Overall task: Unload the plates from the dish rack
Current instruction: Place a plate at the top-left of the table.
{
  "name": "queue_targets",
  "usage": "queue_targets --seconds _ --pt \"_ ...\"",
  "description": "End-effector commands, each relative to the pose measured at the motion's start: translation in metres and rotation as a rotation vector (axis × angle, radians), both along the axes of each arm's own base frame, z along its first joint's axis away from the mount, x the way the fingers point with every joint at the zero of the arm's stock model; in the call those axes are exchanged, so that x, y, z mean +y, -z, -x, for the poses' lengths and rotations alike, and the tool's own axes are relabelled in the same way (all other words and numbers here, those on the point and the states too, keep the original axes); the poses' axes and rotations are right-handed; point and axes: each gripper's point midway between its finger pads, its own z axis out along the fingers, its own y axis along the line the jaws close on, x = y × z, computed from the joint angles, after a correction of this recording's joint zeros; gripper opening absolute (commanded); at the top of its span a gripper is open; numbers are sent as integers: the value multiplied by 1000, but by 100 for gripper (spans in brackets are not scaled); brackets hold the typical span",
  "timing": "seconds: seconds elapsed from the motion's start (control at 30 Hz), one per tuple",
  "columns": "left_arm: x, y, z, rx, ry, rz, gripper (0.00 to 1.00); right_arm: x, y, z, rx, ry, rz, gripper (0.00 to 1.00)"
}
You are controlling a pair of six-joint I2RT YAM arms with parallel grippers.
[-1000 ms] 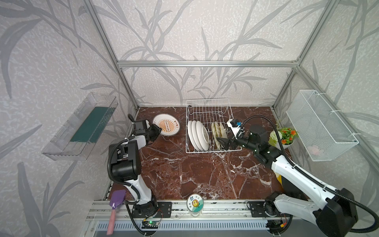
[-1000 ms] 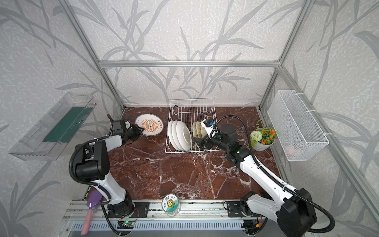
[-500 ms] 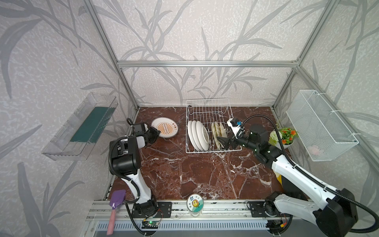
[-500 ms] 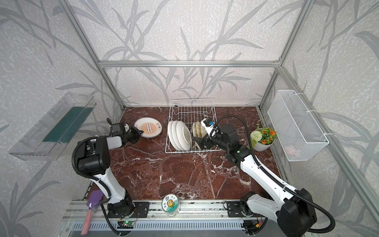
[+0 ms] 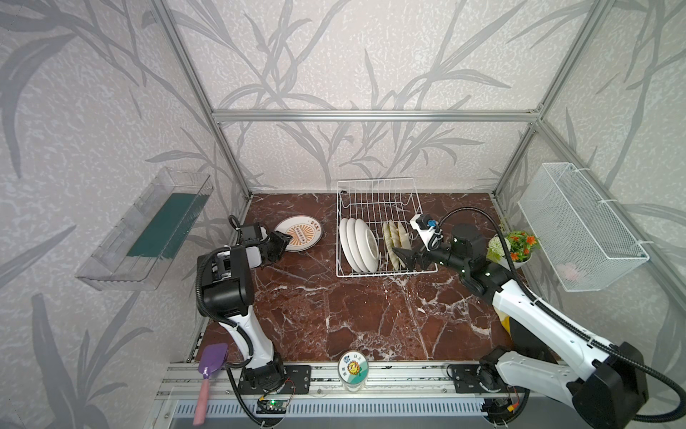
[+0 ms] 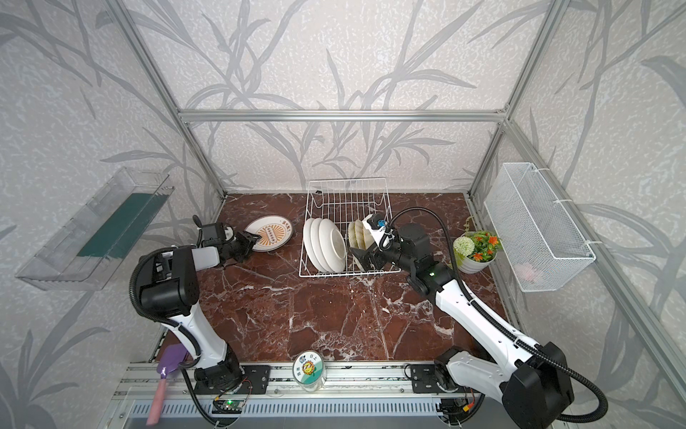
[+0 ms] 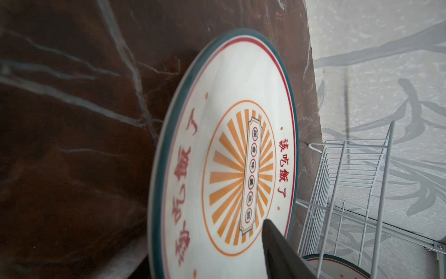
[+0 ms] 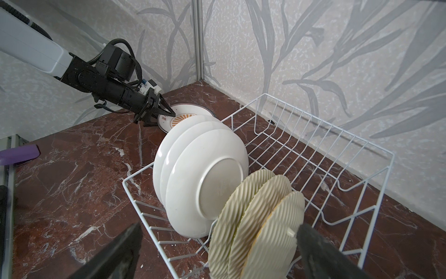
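One sunburst plate [image 5: 305, 232] is seen lying face up on the bench [image 5: 334, 304], left of the rack [image 5: 375, 181]. The left pincer [image 5: 285, 239] is held at its rim with jaws parted, one finger [image 7: 277, 248] being over the plate's face. Three white plates [image 5: 358, 245] and three wicker plates [image 5: 395, 237] are stood on edge in the rack's front half, and the right pincer [image 5: 406, 258] is spread wide about the wicker plates, none being gripped.
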Motion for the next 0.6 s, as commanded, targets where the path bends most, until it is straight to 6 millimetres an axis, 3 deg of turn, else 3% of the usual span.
queue_targets --seconds 0.0,0.33,0.57 --pt "4 6 1 30 -6 5 62 -2 -18 3 -52 3 -10 99" --pt "8 6 15 97 0 -45 80 -3 -18 4 -54 4 -13 99" --pt "21 -4 43 196 -45 -151 85 -4 -17 5 -56 6 -9 99"
